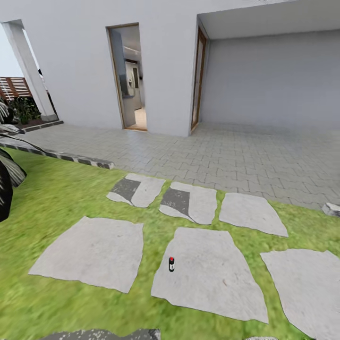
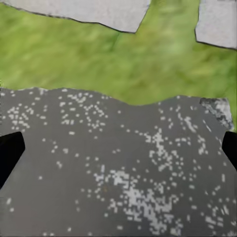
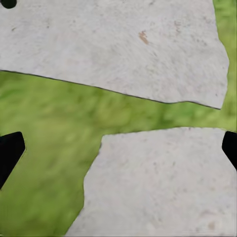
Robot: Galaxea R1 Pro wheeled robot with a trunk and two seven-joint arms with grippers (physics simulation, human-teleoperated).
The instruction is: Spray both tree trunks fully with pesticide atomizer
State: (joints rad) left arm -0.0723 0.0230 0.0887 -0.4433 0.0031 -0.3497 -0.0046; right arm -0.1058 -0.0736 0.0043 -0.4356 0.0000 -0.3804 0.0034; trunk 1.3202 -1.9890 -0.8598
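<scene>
Pesticide atomizer (image 1: pixel 171 264): small dark bottle with red cap, standing upright near the left edge of a large pale stepping stone (image 1: pixel 212 278) set in the grass lawn (image 1: pixel 56 198), low centre of head view. More flat stones lie around it: one to the left (image 1: pixel 94 252), one to the right (image 1: pixel 307 288), three smaller ones beyond, two of them with dark grey patches (image 1: pixel 177 200). Past the stones a grey paved patio (image 1: pixel 236 151) runs up to a white house wall (image 1: pixel 80 71) with an open doorway (image 1: pixel 130 78). Slatted brown fence (image 1: pixel 14 87) far left; dark striped leaves (image 1: pixel 7 174) at left edge. Left wrist view: left gripper (image 2: pixel 118 150) with both black fingertips (image 2: pixel 10 150) wide apart, holding nothing, over a dark grey slab speckled white (image 2: pixel 118 168), grass beyond. Right wrist view: right gripper (image 3: pixel 118 148) likewise spread and empty, fingertips (image 3: pixel 10 150) at the frame sides, over grass and two pale stones (image 3: pixel 163 187)
</scene>
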